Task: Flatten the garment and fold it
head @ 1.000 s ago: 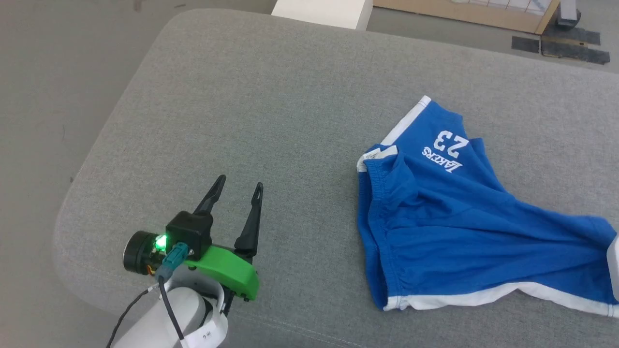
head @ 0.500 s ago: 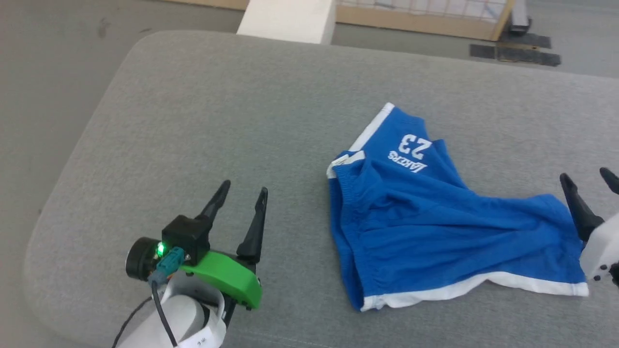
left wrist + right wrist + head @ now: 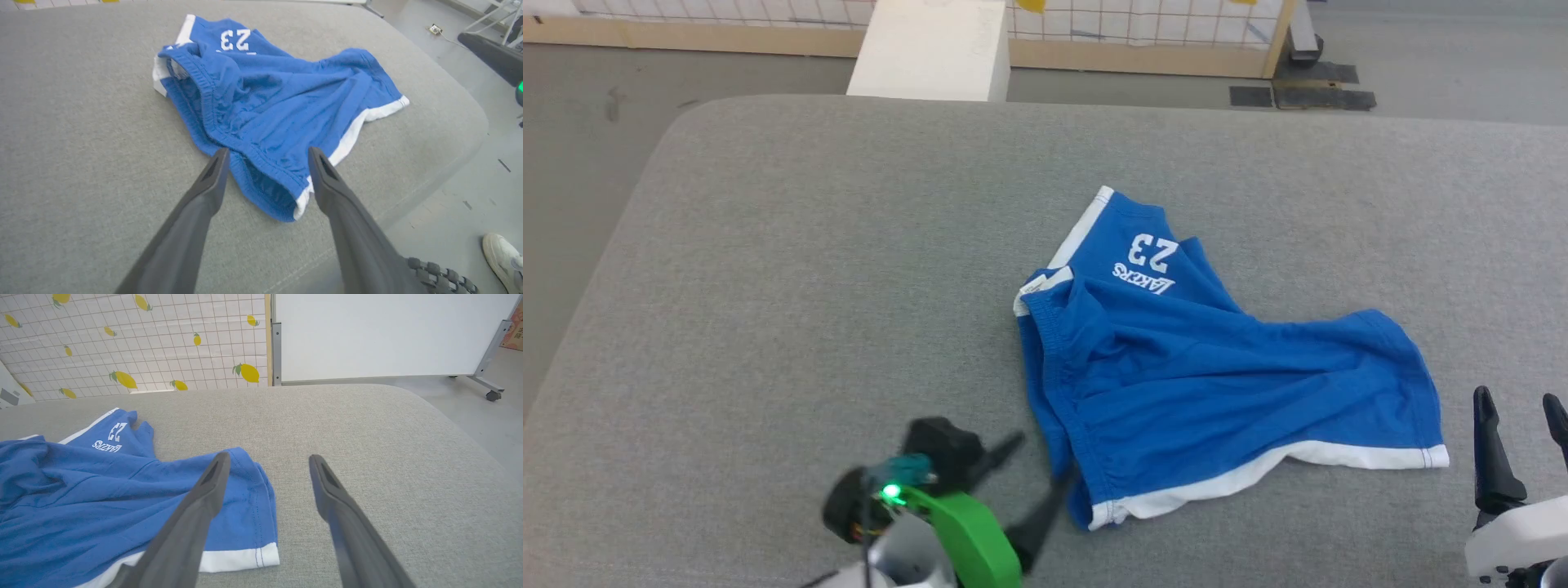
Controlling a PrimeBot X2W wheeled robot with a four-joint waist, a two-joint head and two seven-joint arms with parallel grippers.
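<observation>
We list the garment, rumpled right of centre on the padded table: long axis left–right, waistband leftward, "23" leg toward the far edge. Left gripper, wide open, previously well apart, now flanks its near-left corner; right gripper wide open near its right hem.

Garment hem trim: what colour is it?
The hem trim is white, a plain band edging the bright blue garment. It shows best in the head view.
</observation>
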